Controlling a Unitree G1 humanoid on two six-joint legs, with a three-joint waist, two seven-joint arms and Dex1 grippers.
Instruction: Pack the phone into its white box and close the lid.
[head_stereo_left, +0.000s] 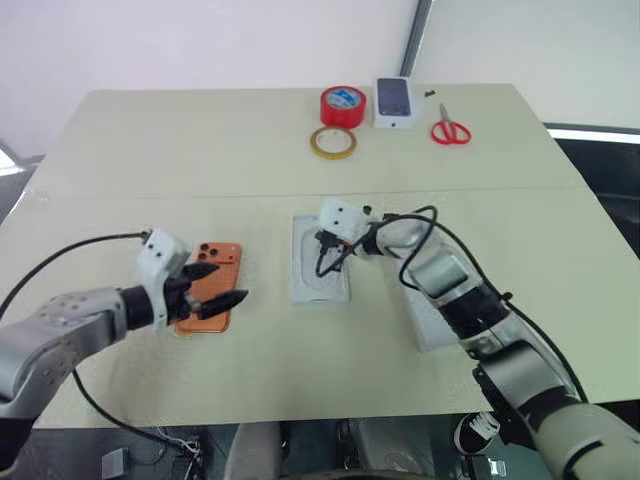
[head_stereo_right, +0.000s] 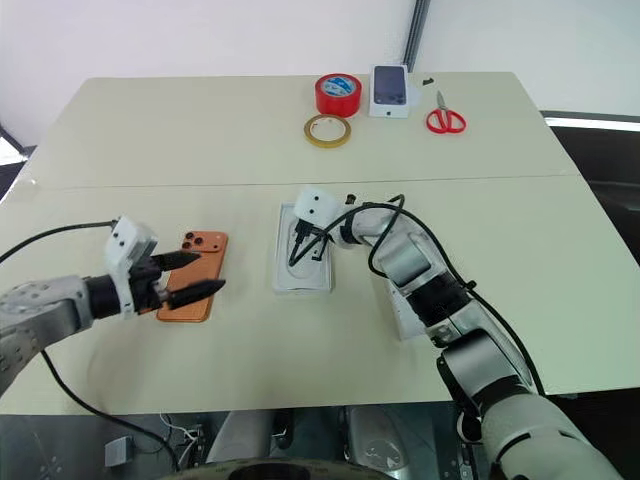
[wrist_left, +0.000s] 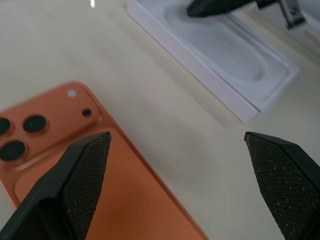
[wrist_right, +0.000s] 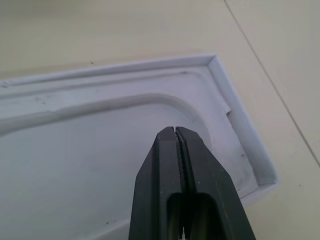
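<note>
The phone (head_stereo_left: 210, 288) lies flat on the beige table (head_stereo_left: 200, 150), camera side up, its three-lens cluster at the corner toward the far edge of the table. All positions below are given relative to the phone.

The left gripper (head_stereo_left: 222, 283) hangs directly over the phone with both black fingers spread wide; nothing is between them. In the left wrist view one fingertip (wrist_left: 82, 172) sits above the orange back and the other is over bare table beside the phone's long edge.

To the robot's right of the phone, near but apart from it, lies a white tray (head_stereo_left: 320, 262) with a shallow oval recess and a raised rim. Whether this is the white box itself or an insert seated in it cannot be told. The right gripper (wrist_right: 174, 131) is over that recess with its fingers pressed together, holding nothing. Contact with the recess floor cannot be confirmed.

Further right of the phone, partly under the right forearm, lies another flat white piece (head_stereo_left: 432, 325).

Well beyond the phone, at the far edge of the table, stand a red tape roll (head_stereo_left: 343, 106), a thinner tan tape ring (head_stereo_left: 333, 142), a small white box printed with a dark phone (head_stereo_left: 395, 102), and red-handled scissors (head_stereo_left: 450, 128).
</note>
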